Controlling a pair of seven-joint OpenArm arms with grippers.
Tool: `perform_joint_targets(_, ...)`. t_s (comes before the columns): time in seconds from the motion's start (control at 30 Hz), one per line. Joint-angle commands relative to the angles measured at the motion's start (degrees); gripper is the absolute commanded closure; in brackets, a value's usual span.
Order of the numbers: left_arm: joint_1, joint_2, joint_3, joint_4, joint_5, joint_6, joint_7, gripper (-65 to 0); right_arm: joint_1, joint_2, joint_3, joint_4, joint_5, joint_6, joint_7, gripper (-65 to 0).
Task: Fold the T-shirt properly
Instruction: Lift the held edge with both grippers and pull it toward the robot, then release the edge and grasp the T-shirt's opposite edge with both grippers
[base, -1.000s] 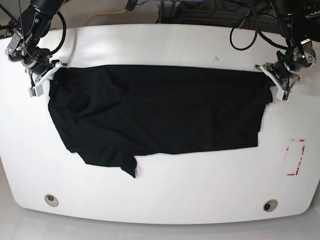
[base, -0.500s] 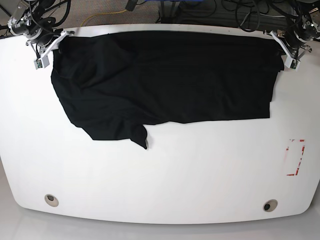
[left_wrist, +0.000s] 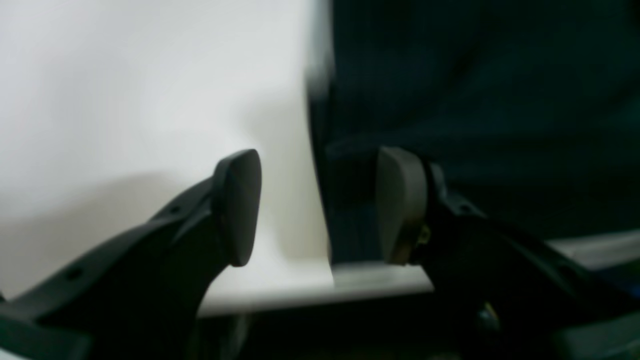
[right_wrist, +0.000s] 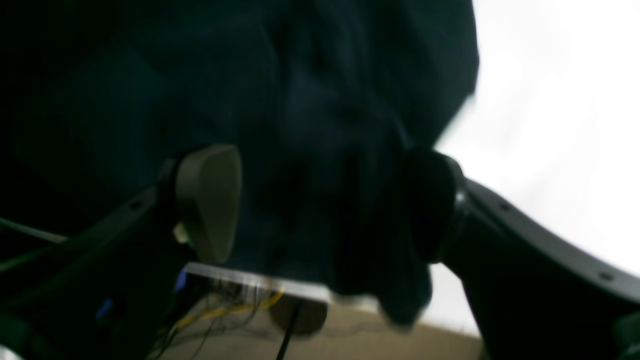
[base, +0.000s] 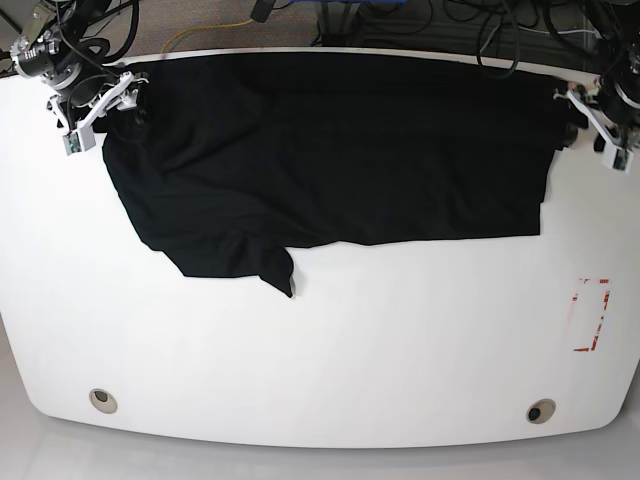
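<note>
Both grippers, left gripper (left_wrist: 320, 205) and right gripper (right_wrist: 320, 205), were open; the T-shirt (base: 330, 150) should lie flat on the surface (base: 320, 340) before folding.

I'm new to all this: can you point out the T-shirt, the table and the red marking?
T-shirt (base: 340, 150): base view, middle of the black cloth.
Table (base: 330, 350): base view, bare white top.
Red marking (base: 590, 315): base view, its right strip.

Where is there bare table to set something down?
The whole near half of the table, below the T-shirt, is bare apart from a red-marked patch at one end. The far edge is crowded: shirt and both grippers.
</note>
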Motion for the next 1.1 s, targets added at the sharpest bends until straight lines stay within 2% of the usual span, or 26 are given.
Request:
perform_joint_targets(0.0, -2.35, -0.9, -1.48, 1.37, -1.82, -0.01, 2.73, -33.9, 2.12, 2.46, 0.14, 0.8, 1.37, 0.01, 1.14, -48.8)
perform_joint_targets(0.1, -8.06, -0.9, -1.48, 1.19, -1.55, -0.01, 5.28, -33.9, 6.52, 2.72, 0.06, -1.22, 1.29, 0.01, 1.14, -48.8)
perform_joint_targets(0.23, -13.77, 0.33, -0.25, 1.11, 2.05, -0.01, 6.42, -33.9, 12.84, 3.95, -0.03, -6.14, 1.29, 0.01, 1.14, -48.8)
perform_joint_targets(0.37, -18.7, 2.09, 3.18, 0.67, 8.73, -0.01, 6.42, -34.0, 20.05, 5.97, -1.79, -13.88, 1.29, 0.01, 1.14, -48.8)
perform_joint_targets(0.5, -23.71, 4.02, 6.87, -3.55, 15.41, -0.01, 6.33, -33.9, 26.82, 9.49, -6.63, -23.55, 0.94, 0.01, 2.19, -48.8)
perform_joint_targets(0.73, -30.48, 6.05, 7.57, -13.93, 19.9, -0.01, 6.07, -33.9, 35.61, 12.13, -13.39, -38.58, -5.39, 0.01, 10.37, -48.8)
perform_joint_targets(0.87, -32.24, 6.13, 7.66, -18.67, 20.34, -0.01, 2.38, -33.9, 40.62, 12.39, -18.41, -47.11, -9.35, 0.01, 16.08, -48.8)
perform_joint_targets(1.07, -32.41, 6.05, 7.75, -23.16, 20.42, -0.01, -0.96, -33.9, 44.14, 12.13, -20.34, -55.72, -15.15, 0.01, 22.06, -48.8)
